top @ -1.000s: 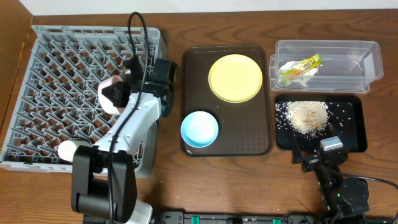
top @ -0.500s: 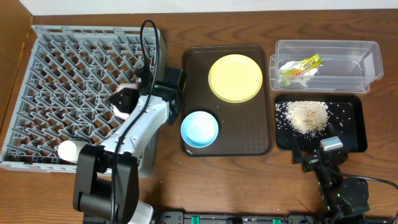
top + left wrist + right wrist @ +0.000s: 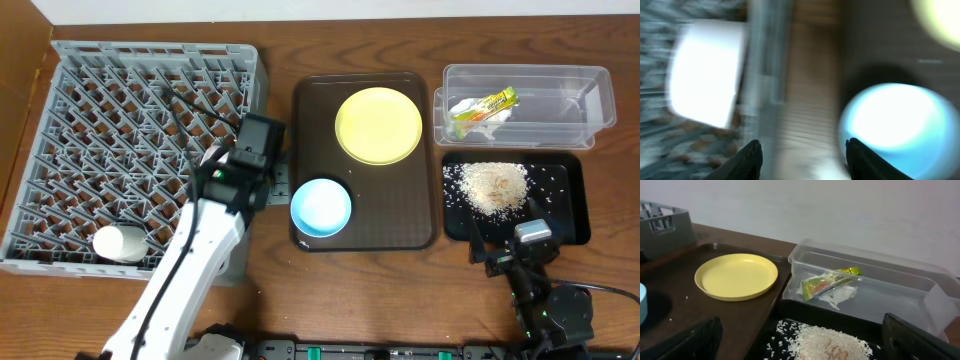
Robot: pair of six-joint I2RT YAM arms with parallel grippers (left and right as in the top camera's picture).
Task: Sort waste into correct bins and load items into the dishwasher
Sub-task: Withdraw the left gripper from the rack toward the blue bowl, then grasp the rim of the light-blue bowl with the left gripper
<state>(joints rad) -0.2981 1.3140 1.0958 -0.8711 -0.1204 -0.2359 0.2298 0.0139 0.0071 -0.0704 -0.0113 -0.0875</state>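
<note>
My left gripper (image 3: 255, 188) hangs open and empty over the right edge of the grey dishwasher rack (image 3: 120, 120), beside the light blue bowl (image 3: 320, 207) on the brown tray. In the blurred left wrist view the small white bowl (image 3: 705, 70) lies in the rack to the left and the blue bowl (image 3: 895, 122) to the right. The yellow plate (image 3: 378, 125) lies behind the blue bowl. The wrapper (image 3: 485, 104) sits in the clear tub (image 3: 560, 105); the rice heap (image 3: 492, 187) is on the black tray (image 3: 570, 225). My right gripper (image 3: 510, 255) stands open at that tray's front edge.
The dark brown tray (image 3: 415, 215) fills the middle of the table between rack and bins. Another white rounded object (image 3: 118, 243) rests at the middle of the rack's front edge. The left arm's white link crosses the rack's front right corner.
The left gripper opened and let go of the white bowl in the rack, then swung right toward the rack's edge and the blue bowl. The right arm stayed still.
</note>
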